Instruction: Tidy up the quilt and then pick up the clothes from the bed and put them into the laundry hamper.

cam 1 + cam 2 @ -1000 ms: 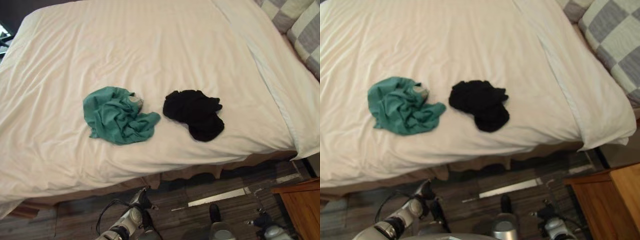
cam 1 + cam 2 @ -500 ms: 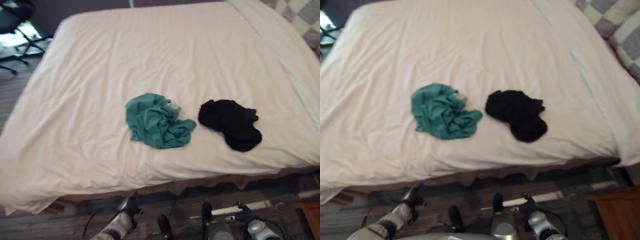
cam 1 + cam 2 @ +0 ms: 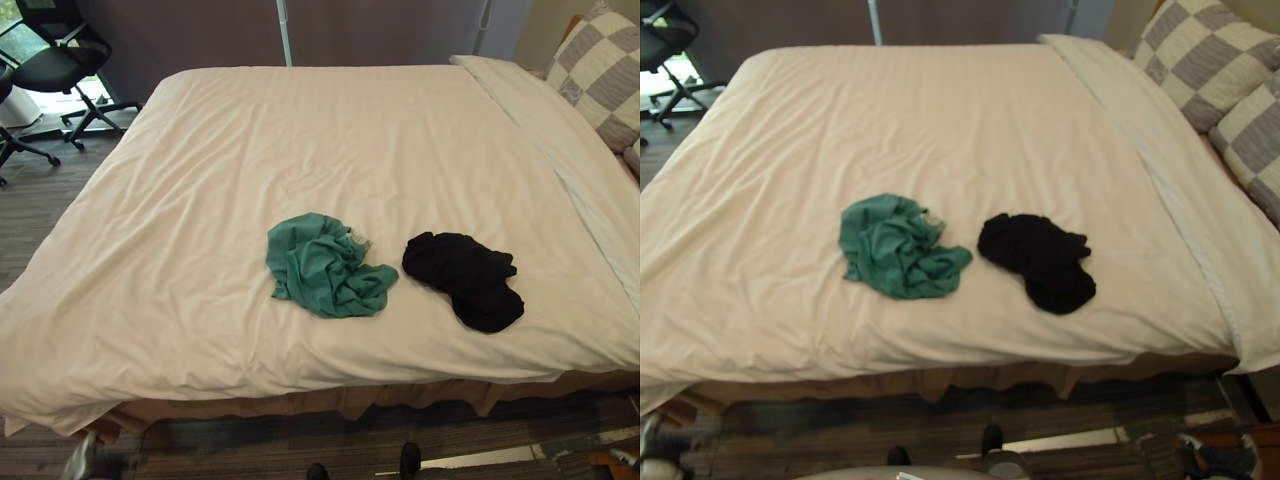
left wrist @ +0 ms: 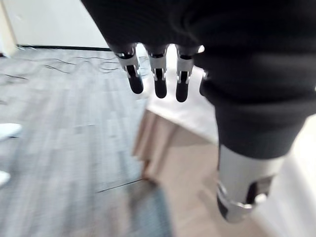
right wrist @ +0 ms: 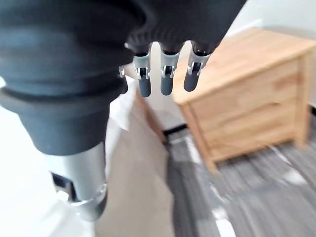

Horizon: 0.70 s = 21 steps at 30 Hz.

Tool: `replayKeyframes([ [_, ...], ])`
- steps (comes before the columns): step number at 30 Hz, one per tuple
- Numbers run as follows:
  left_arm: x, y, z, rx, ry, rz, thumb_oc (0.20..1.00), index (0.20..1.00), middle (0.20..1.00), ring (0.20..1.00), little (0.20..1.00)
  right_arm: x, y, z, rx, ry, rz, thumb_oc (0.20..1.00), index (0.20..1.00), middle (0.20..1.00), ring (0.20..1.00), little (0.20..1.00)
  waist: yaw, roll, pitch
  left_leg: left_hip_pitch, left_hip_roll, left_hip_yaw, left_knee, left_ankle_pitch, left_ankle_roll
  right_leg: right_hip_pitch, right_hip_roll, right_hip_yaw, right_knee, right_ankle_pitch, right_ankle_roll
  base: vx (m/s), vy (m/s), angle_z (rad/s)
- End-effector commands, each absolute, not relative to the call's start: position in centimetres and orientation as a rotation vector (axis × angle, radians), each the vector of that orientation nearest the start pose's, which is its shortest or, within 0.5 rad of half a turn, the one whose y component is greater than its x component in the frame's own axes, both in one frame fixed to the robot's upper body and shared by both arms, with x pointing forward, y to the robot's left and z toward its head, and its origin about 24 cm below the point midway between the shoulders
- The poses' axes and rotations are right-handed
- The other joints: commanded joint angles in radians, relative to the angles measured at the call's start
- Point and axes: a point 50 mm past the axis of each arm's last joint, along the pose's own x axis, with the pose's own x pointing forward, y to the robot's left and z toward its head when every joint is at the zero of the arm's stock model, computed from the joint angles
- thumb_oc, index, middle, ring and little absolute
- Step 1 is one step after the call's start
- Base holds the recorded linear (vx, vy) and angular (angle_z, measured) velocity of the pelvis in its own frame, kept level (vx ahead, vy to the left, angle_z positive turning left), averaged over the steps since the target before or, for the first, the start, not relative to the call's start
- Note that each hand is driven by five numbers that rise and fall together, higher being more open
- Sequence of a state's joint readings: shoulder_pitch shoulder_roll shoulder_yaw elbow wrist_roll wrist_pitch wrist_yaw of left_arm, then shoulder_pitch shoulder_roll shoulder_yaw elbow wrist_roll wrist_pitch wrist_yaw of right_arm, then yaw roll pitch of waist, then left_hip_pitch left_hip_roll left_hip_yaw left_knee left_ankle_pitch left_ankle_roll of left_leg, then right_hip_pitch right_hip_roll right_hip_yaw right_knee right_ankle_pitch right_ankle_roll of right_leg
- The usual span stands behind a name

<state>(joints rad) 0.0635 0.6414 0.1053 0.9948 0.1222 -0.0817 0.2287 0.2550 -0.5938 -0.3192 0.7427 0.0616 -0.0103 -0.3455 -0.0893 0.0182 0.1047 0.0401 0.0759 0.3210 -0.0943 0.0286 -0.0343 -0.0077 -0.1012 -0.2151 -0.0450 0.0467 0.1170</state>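
The white quilt (image 3: 300, 150) lies spread fairly flat over the bed, with soft creases running across it and its near edge hanging over the side. Two pieces of clothing sit on it toward the near edge — a crumpled green garment (image 3: 326, 265) and, just beside it on the pillow side, a bunched black garment (image 3: 466, 278). The two are close but not touching; a strip of quilt shows between them. Checked pillows (image 3: 1215, 75) lie at the head of the bed, on the robot's right.

Neither hand is anywhere near the clothes. The left hand (image 4: 158, 69) hangs low beside the bed, fingers straight and relaxed, holding nothing, with grey plank floor (image 4: 64, 133) and the quilt's hanging edge past its fingertips. The right hand (image 5: 165, 74) hangs the same way — fingers loose and straight, empty — with a light wooden nightstand (image 5: 247, 103) beyond it and the side of the bed next to it. Both garments lie up on the bed top, well apart from either hand.

A black office chair (image 3: 60, 60) stands on the floor off the bed's far left corner.
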Motion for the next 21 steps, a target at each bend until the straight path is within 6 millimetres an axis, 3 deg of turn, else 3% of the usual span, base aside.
replayKeyframes([
  [1,17.2,41.4,0.9,0.857,0.486,0.678,1.000,1.000,1.000,1.000,1.000,12.2,-42.6,0.7,-0.779,0.535,-0.978,1.000,1.000,1.000,1.000,1.000,-0.023,-0.044,0.046,0.060,0.042,0.046,0.007,-0.032,-0.067,0.058,-0.083,0.031,-0.034,0.023,0.100,0.07,0.028,0.05],
  [3,20.2,40.1,5.4,0.947,0.246,0.617,1.000,1.000,1.000,1.000,1.000,13.0,-43.0,3.0,-0.852,0.442,-0.982,1.000,1.000,1.000,1.000,1.000,-0.023,-0.042,0.044,0.062,0.041,0.041,0.007,-0.036,-0.064,0.060,-0.084,0.034,-0.034,0.022,0.101,0.06,0.014,0.03],
  [5,21.4,39.6,7.9,0.998,0.129,0.584,1.000,1.000,1.000,1.000,1.000,14.1,-43.1,5.0,-0.939,0.369,-0.958,1.000,1.000,1.000,1.000,1.000,-0.025,-0.042,0.039,0.066,0.042,0.040,0.007,-0.038,-0.064,0.061,-0.085,0.037,-0.034,0.021,0.101,0.05,0.006,0.02],
  [6,23.2,38.7,9.9,1.014,0.033,0.541,1.000,1.000,1.000,1.000,1.000,16.0,-42.8,7.1,-1.033,0.285,-0.898,1.000,1.000,1.000,1.000,1.000,-0.030,-0.043,0.035,0.068,0.043,0.043,0.007,-0.040,-0.064,0.060,-0.086,0.041,-0.034,0.021,0.101,0.03,0.003,0.01],
  [9,24.8,37.4,11.5,1.028,-0.051,0.488,1.000,1.000,1.000,1.000,1.000,17.7,-42.1,8.7,-1.110,0.207,-0.829,1.000,1.000,1.000,1.000,1.000,-0.032,-0.045,0.037,0.070,0.043,0.048,0.007,-0.041,-0.064,0.058,-0.086,0.047,-0.035,0.022,0.101,0.02,-0.005,-0.04],
  [12,27.6,34.3,12.6,1.075,-0.138,0.355,1.000,1.000,1.000,1.000,1.000,20.7,-39.6,10.4,-1.202,0.079,-0.684,1.000,1.000,1.000,1.000,1.000,-0.043,-0.047,0.041,0.071,0.046,0.062,0.007,-0.043,-0.064,0.048,-0.085,0.058,-0.037,0.024,0.102,0.00,0.000,0.00],
  [13,27.6,34.3,12.6,1.075,-0.138,0.355,1.000,1.000,1.000,1.000,1.000,20.7,-39.6,10.4,-1.202,0.079,-0.685,1.000,1.000,1.000,1.000,1.000,-0.042,-0.047,0.041,0.071,0.046,0.063,0.007,-0.043,-0.064,0.048,-0.085,0.058,-0.037,0.024,0.102,0.00,-0.013,-0.07],
  [15,29.8,32.2,12.3,1.147,-0.142,0.281,1.000,1.000,1.000,1.000,1.000,23.4,-37.1,11.1,-1.204,-0.018,-0.582,1.000,1.000,1.000,1.000,1.000,-0.053,-0.046,0.061,0.059,0.048,0.072,0.007,-0.038,-0.063,0.024,-0.083,0.071,-0.037,0.030,0.102,-0.06,-0.014,-0.21],
  [21,34.9,27.8,13.6,1.289,-0.180,0.180,1.000,1.000,1.000,1.000,1.000,27.6,-31.5,13.1,-1.154,-0.240,-0.433,1.000,1.000,1.000,1.000,1.000,-0.086,-0.030,0.140,-0.036,0.052,0.082,0.007,-0.002,-0.064,-0.091,-0.078,0.104,-0.023,0.054,0.101,-0.14,-0.023,-0.10],
])
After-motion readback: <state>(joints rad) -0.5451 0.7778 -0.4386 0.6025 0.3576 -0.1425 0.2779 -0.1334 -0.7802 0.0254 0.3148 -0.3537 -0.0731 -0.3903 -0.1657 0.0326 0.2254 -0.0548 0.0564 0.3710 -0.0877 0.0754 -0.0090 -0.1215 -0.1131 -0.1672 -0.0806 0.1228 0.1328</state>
